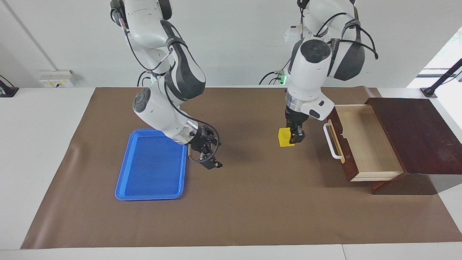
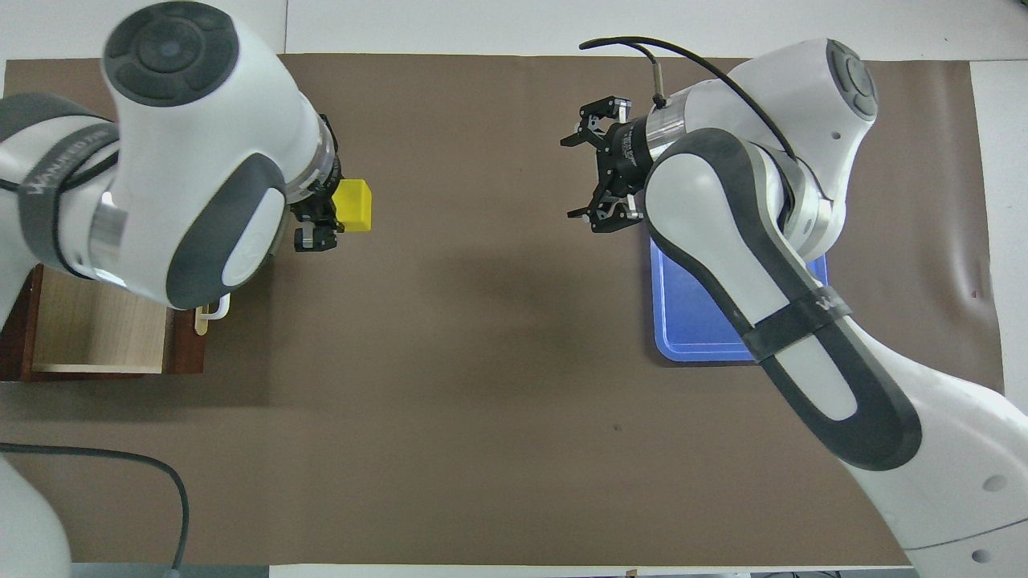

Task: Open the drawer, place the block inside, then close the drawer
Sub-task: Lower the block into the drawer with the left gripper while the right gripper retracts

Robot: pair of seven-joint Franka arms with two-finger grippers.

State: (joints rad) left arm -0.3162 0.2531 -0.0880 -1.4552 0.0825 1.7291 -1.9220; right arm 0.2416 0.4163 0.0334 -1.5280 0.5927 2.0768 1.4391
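Note:
The yellow block (image 1: 286, 137) (image 2: 354, 205) hangs above the brown mat, a short way out from the drawer's front, with my left gripper (image 1: 293, 139) (image 2: 321, 221) shut on one side of it. The drawer (image 1: 364, 144) (image 2: 96, 329) stands pulled open from its dark wooden box (image 1: 415, 137), showing a bare light wood interior and a white bar handle (image 1: 332, 141). In the overhead view the left arm covers much of it. My right gripper (image 1: 208, 157) (image 2: 593, 172) hovers open, holding nothing, beside the blue tray's edge.
A blue plastic tray (image 1: 151, 169) (image 2: 695, 321) lies on the mat toward the right arm's end, partly under that arm. The brown mat (image 1: 245, 202) covers most of the table between tray and drawer.

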